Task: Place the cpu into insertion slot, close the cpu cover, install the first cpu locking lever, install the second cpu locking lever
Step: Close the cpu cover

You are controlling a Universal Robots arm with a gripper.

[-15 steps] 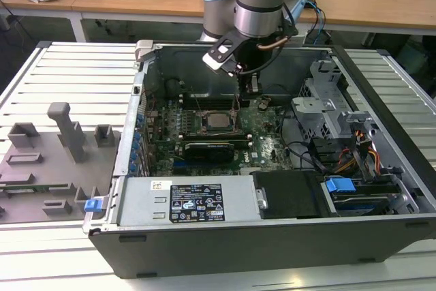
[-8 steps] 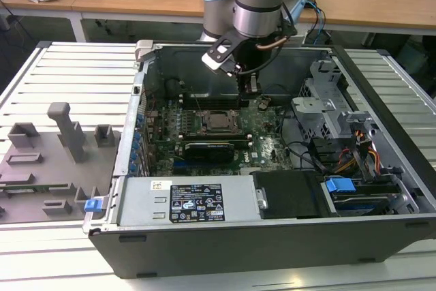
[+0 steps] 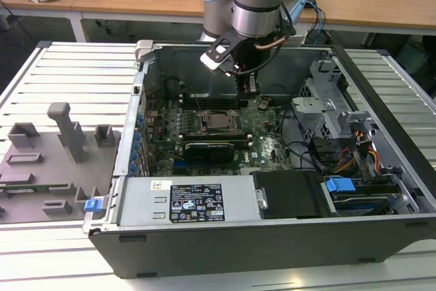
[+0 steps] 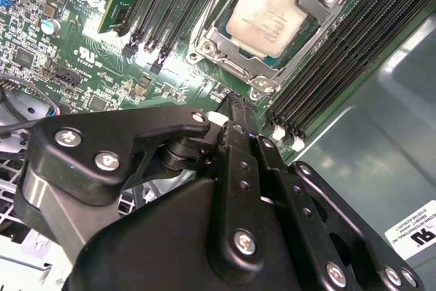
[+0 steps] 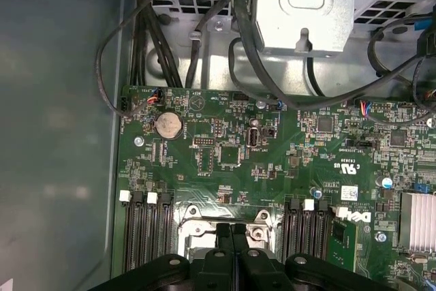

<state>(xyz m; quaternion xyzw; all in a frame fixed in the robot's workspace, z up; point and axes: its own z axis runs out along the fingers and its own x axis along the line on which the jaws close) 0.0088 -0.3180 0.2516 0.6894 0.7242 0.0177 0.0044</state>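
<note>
Hovering close by the metal-rimmed square insertion slot (image 4: 262, 85), the black gripper (image 4: 235, 103) has its jaws pressed together and empty, likely for pushing, since the pale silver-grey square cpu (image 4: 266, 15) already sits there within the thin silver cpu cover (image 4: 225, 32).

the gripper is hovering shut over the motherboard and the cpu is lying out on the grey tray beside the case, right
No. The cpu is not on the grey tray; the second wrist view shows it seated in the insertion slot on the motherboard, with the cpu cover framing it. The gripper is shut over the motherboard, as you say.
</note>
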